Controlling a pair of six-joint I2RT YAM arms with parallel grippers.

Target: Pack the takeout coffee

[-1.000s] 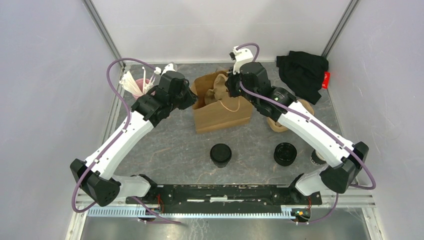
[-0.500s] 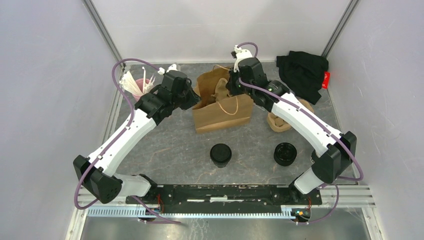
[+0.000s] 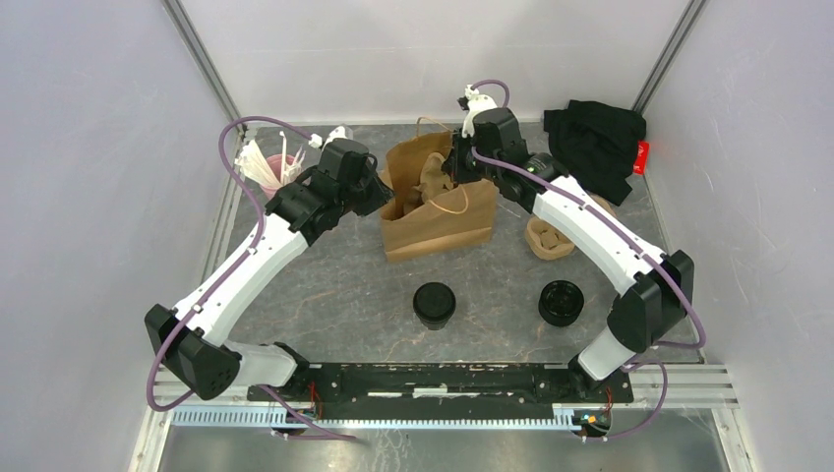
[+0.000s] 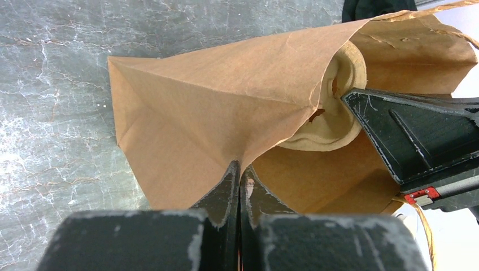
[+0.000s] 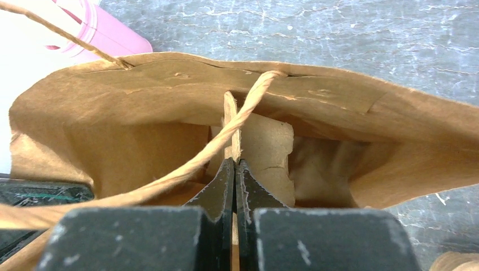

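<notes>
The takeout coffee (image 3: 434, 303), a dark cup with a black dome lid, stands alone on the table in front of the brown paper bag (image 3: 438, 218). My left gripper (image 3: 386, 201) is shut on the bag's left rim, and the left wrist view shows the pinch (image 4: 239, 166) on the paper wall (image 4: 226, 107). My right gripper (image 3: 450, 173) reaches into the bag from the back right. It is shut (image 5: 234, 162) on the thin edge of a cardboard cup carrier (image 5: 265, 149) held inside the bag (image 5: 113, 141). The carrier's cream rim also shows in the left wrist view (image 4: 339, 107).
A squat stack of black lids (image 3: 561, 302) sits right of the coffee. Cream pulp carriers (image 3: 549, 239) lie under the right arm. A pink cup of white sticks (image 3: 268, 165) stands at the back left. A black cloth (image 3: 595, 136) and a red item (image 3: 642, 155) lie at the back right.
The right arm has moved down a little at the bag with the carrier. The bag's back wall and handle have risen, so the bag stands more open. The left gripper has held the rim.
</notes>
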